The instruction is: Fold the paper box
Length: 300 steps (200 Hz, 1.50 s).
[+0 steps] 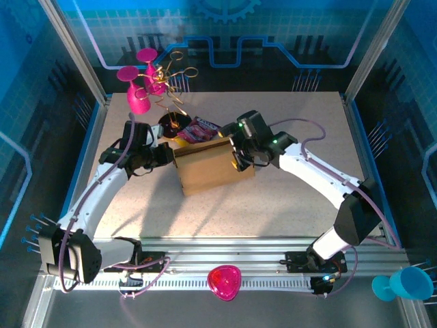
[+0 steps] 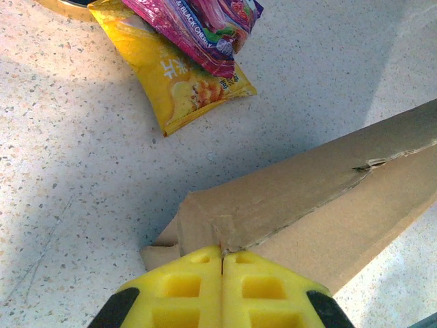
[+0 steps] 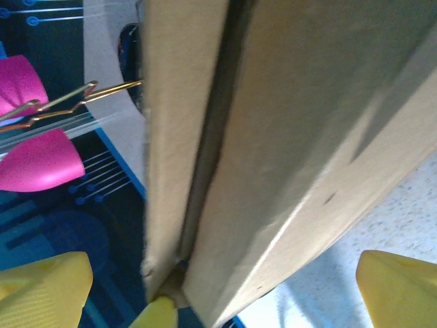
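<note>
The paper box (image 3: 273,137) stands edge-on between the right tool's (image 3: 222,294) spread yellow fingers (image 3: 44,287) (a gap on each side). Pink goblets (image 3: 34,160) and gold wire (image 3: 68,99) are on the left, speckled worktop (image 3: 403,212) on the right.

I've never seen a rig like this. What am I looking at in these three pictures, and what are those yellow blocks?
These are two robot arms bolted at the near edge of a table. The wide picture looks down from above; the other two come from a camera on each wrist, so the yellow blocks are the arms' own fingers. In the middle sits the paper box, brown cardboard partly folded up. The left gripper is shut, its tips against a corner of the box. The right gripper is open, with an edge of the box between its fingers. Beyond the box lie snack packets, a dark bowl, pink goblets and a gold wire stand.
</note>
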Tool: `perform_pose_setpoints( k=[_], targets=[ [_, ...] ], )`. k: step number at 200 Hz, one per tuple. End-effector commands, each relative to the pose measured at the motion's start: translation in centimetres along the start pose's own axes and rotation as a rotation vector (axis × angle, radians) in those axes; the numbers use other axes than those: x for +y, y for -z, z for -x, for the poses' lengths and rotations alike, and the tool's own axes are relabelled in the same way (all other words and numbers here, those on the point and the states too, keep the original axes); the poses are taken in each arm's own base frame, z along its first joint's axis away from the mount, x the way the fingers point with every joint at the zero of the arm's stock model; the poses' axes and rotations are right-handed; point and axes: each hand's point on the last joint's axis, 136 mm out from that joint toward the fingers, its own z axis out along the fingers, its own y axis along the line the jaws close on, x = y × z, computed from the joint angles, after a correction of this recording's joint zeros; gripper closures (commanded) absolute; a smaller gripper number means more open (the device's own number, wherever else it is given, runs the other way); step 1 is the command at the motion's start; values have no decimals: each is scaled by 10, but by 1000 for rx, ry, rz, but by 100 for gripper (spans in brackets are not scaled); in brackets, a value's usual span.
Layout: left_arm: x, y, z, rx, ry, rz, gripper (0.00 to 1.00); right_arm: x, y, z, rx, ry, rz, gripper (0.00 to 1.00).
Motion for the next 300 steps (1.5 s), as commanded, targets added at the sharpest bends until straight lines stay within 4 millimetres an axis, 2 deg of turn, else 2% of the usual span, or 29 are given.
perform_pose_setpoints(
  k=[1, 16, 46, 91, 208, 224, 272, 300],
  targets=[
    [-7, 7, 5, -43, -53, -7, 100, -11, 3, 6, -45, -105, -115, 1],
    [-8, 7, 6, -46, -62, -5, 100, -15, 6, 9, -44, -137, -206, 1],
    [-9, 4, 4, -46, -69, -2, 100, -35, 11, 9, -29, -244, -407, 1],
    [-11, 1, 4, -42, -73, -2, 100, -39, 15, 12, -38, -317, -494, 0],
    [-15, -2, 3, -40, -83, -3, 100, -37, -14, 27, -50, -385, -560, 0],
    [-15, -2, 3, -39, -83, -3, 100, -39, -17, 29, -63, -388, -566, 4],
    [-16, -3, 3, -36, -75, -5, 100, -46, -19, 30, -88, -387, -581, 29],
    [-20, -3, 5, -17, -31, -14, 100, -50, -22, 33, -102, -388, -585, 35]
  ],
)
